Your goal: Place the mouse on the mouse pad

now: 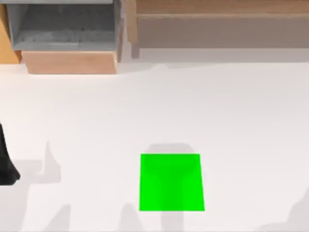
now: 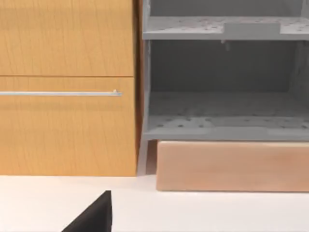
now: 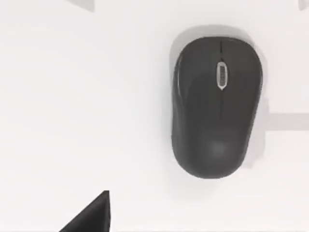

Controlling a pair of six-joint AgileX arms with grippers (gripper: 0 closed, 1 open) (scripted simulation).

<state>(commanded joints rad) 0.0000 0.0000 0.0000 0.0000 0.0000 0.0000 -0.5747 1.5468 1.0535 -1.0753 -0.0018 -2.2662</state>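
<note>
One mouse (image 3: 216, 106), one mouse pad (image 1: 171, 182). The pad is a plain green square lying flat on the white table (image 1: 231, 111), toward the near edge and slightly right of centre in the top view. Nothing is on it.

The mouse shows in the right wrist view: dark, rounded, scroll wheel up, flat on bare table right under that camera. So the right arm hangs above it, not yet touching. A black wedge (image 3: 89, 215) at the edge of that view is probably part of the right gripper, but too little of it shows to be sure, and I cannot tell whether the fingers are spread or closed.

Left arm: a dark shape (image 1: 7, 162) at the far left edge of the top view, parked. Its wrist camera faces one wooden cabinet (image 2: 67, 87) with one metal handle bar (image 2: 60, 93), and one grey shelf unit (image 2: 222, 77) with two shelves, standing on a pale wooden block (image 2: 231, 164). A black wedge sits low in that view too; finger state there cannot be told either.

Step in hand, as I judge it: reach and grasp, task barely begun.

To do it well:
- centre the gripper over the mouse's middle, not over the wheel end
- close across the narrow width, on the two long sides; the shell is smooth and curved, so pinching too high could slip
- come down straight to avoid nudging it
- lift clear before carrying, then set down well inside the green square
</note>
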